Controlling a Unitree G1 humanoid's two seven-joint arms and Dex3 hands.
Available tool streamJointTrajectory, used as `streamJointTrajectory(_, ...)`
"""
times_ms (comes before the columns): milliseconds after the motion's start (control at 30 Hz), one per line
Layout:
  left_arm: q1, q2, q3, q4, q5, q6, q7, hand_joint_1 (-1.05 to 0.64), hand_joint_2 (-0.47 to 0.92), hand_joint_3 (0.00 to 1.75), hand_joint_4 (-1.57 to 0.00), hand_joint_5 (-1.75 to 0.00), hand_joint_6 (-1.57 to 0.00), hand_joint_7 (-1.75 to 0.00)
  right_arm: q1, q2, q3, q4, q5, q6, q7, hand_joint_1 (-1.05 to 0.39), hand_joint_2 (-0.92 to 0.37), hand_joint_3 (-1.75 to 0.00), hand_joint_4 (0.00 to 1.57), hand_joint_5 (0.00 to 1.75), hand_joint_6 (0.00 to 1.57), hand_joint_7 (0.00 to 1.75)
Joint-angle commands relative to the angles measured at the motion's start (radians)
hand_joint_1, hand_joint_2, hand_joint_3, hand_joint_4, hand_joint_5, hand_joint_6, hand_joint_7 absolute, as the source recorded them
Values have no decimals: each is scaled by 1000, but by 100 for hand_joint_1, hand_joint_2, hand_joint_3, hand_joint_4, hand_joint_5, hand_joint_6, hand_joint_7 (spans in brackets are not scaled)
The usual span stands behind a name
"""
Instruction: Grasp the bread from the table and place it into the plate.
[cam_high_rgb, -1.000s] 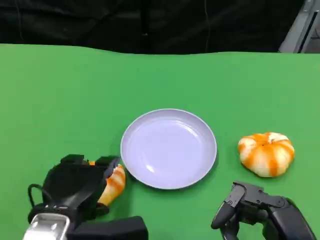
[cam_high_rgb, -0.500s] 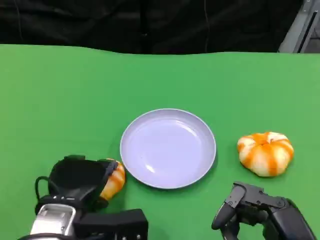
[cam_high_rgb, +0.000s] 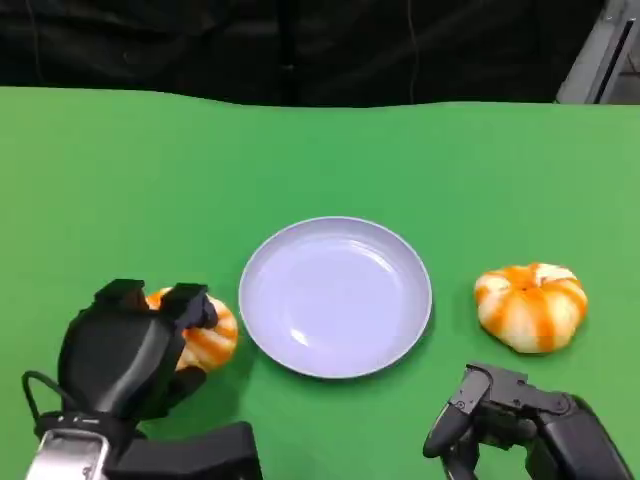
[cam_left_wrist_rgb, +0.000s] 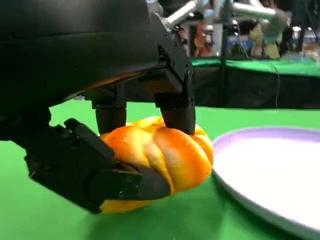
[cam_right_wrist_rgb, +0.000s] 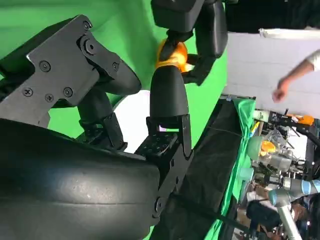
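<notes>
Green counter (cam_high_rgb: 320, 160) spans the frame, black curtain (cam_high_rgb: 300, 45) along the top. Lower left, left hand (cam_high_rgb: 125, 355) fingers grip bread (cam_high_rgb: 205, 335); right hand (cam_high_rgb: 510, 420) fingers empty, apart.

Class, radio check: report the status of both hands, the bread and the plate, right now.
Left hand grips bread, beside plate. Right hand open, idle. Second bread on table by plate. Path looks unobstructed.
</notes>
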Motion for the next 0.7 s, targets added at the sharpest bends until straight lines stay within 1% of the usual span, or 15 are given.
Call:
streamJointTrajectory(33, 24, 25, 19, -34, -7, -9, 48, -18, 41, 104, -85, -175, -68, -173, 3, -8, -13, -2, 5, -4, -2, -5, -38, -128, 77, 169, 75, 139)
streamJointTrajectory(200, 28, 22, 26, -34, -21, -67, 144, -16, 38, 112, -88, -175, -70, -172, 1, -7, -11, -3, 3, 2, -2, -6, -38, -127, 77, 170, 75, 140)
streamJointTrajectory(267, 24, 21, 24, -36, -18, -95, 188, -18, 33, 123, -91, -175, -77, -163, 0, -8, -11, -1, -1, -3, -3, -6, -37, -127, 77, 170, 75, 140)
streamJointTrajectory(400, 5, 16, 14, -39, -27, -164, 244, -16, 27, 139, -94, -175, -83, -156, 1, -8, -10, -4, 2, 3, -1, -6, -37, -126, 77, 169, 75, 140)
streamJointTrajectory(500, -24, 7, 2, -28, -19, -196, 266, -16, 23, 147, -96, -175, -86, -154, 1, -8, -8, -2, -3, -3, -3, -5, -37, -127, 77, 169, 75, 139)
streamJointTrajectory(700, -82, -22, -23, -12, -20, -214, 242, -19, 20, 154, -97, -175, -89, -147, 7, -8, -6, -7, 0, -2, -2, -5, -37, -128, 77, 169, 75, 139)
